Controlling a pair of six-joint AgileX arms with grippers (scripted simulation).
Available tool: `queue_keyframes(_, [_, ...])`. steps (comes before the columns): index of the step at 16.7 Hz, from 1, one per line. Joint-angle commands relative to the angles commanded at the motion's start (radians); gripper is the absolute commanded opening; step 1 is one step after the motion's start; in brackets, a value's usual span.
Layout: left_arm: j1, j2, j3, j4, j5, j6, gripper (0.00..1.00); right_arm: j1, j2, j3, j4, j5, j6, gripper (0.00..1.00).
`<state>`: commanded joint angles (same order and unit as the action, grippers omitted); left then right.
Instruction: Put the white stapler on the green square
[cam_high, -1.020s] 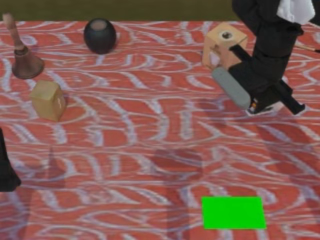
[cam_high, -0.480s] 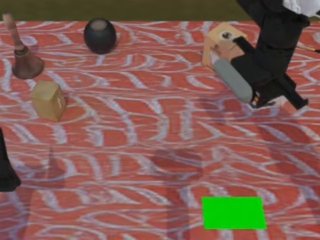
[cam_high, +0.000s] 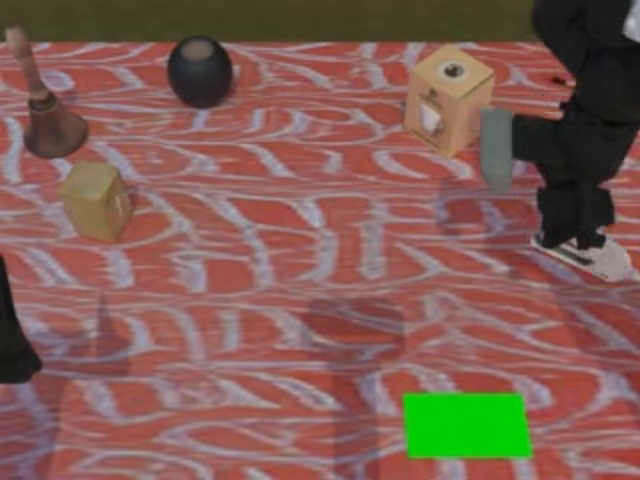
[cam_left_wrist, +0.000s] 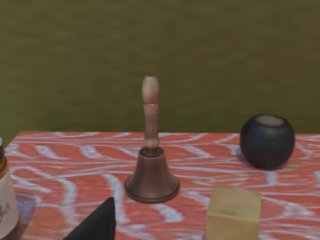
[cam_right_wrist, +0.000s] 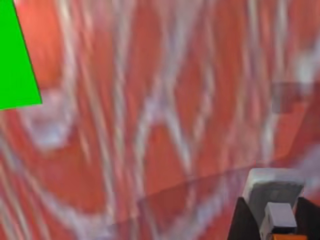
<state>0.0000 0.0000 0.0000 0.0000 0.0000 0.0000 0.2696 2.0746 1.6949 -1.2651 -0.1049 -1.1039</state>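
The white stapler (cam_high: 600, 262) hangs at the right side of the table, partly hidden under my right arm. My right gripper (cam_high: 578, 235) is shut on it from above. In the right wrist view the stapler (cam_right_wrist: 275, 187) shows end-on, white over grey, with a dark finger (cam_right_wrist: 241, 222) on each side of it. The green square (cam_high: 466, 425) lies flat near the front edge, left of the stapler and nearer the front; it is also seen as the green square (cam_right_wrist: 15, 60) far from the jaws. My left gripper (cam_high: 10, 350) is parked at the left edge, one dark fingertip (cam_left_wrist: 100, 222) showing far off to one side.
A tan wooden box (cam_high: 450, 95) stands at the back, close to my right arm's grey wrist bar (cam_high: 497, 150). At the back left are a black round pot (cam_high: 200, 72), a brown bell (cam_high: 45, 115) and a yellowish block (cam_high: 95, 200).
My right arm has swung to the right and towards the front, turning at the wrist, and the stapler has moved with it. The left arm has not moved.
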Motion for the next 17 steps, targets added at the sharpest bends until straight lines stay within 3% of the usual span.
queue_keyframes(4, [0.000, 0.000, 0.000, 0.000, 0.000, 0.000, 1.00, -0.063, -0.087, -0.168, 0.036, -0.068, 0.518, 0.00])
queue_keyframes(10, [0.000, 0.000, 0.000, 0.000, 0.000, 0.000, 1.00, -0.115, -0.247, -0.453, 0.092, -0.157, 1.452, 0.00])
queue_keyframes(14, [0.000, 0.000, 0.000, 0.000, 0.000, 0.000, 1.00, -0.108, -0.357, -0.604, 0.129, -0.200, 2.021, 0.00])
queue_keyframes(17, [0.000, 0.000, 0.000, 0.000, 0.000, 0.000, 1.00, -0.088, -0.451, -0.690, 0.169, -0.223, 2.369, 0.00])
